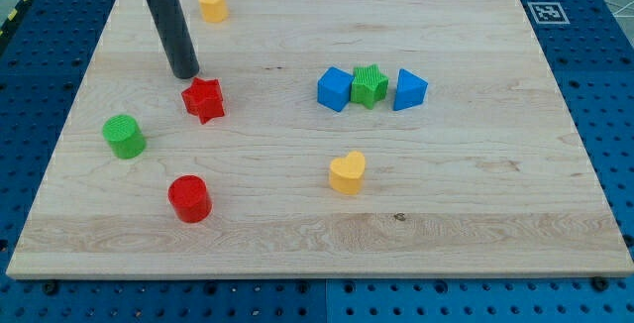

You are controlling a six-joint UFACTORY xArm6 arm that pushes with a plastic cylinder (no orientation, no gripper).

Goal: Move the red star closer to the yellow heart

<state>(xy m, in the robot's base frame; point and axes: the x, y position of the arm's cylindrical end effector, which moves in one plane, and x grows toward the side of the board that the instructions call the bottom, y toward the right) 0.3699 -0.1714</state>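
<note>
Camera view | my tip (185, 72) just above-left of red star (203, 100) | star flat, no long axis | no gripper visible

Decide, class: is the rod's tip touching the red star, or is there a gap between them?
Cannot tell. In the camera view, my tip sits just above-left of the red star, right at its upper edge, and no clear gap or contact shows.

robotics lab bench, wooden board (317, 234) on blue perforated table (604, 85), printed fiducial marker (547, 12) at the board's corner
</note>
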